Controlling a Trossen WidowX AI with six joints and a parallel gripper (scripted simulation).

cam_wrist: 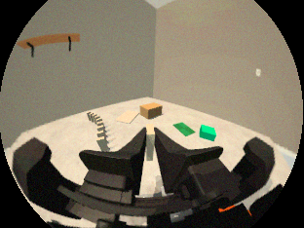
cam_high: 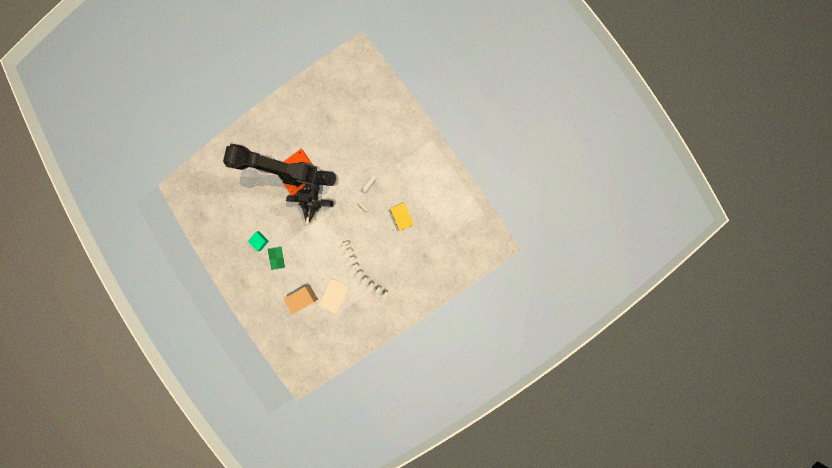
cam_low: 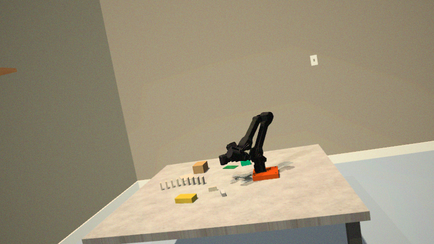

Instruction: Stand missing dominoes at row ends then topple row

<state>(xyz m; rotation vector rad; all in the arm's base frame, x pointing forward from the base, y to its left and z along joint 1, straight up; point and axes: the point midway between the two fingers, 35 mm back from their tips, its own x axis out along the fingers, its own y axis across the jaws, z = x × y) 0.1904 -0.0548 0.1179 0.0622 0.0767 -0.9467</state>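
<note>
The fingers are gripping a pale domino (cam_wrist: 150, 139), pinching it upright between their tips above the tabletop (cam_low: 303, 194). Ahead of the fingers and off to one side, the row of standing dominoes (cam_high: 363, 275) is curving away, well apart from them. Two loose dominoes (cam_high: 365, 195) are lying flat beside the fingers, near a yellow block (cam_high: 400, 215).

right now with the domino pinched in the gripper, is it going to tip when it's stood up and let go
Probably tippy: the domino in the gripper looks thin and tall, like the standing row, so its footprint is narrow. It looks rigid, so it should not bend. A slightly tilted release would likely topple it.
</note>
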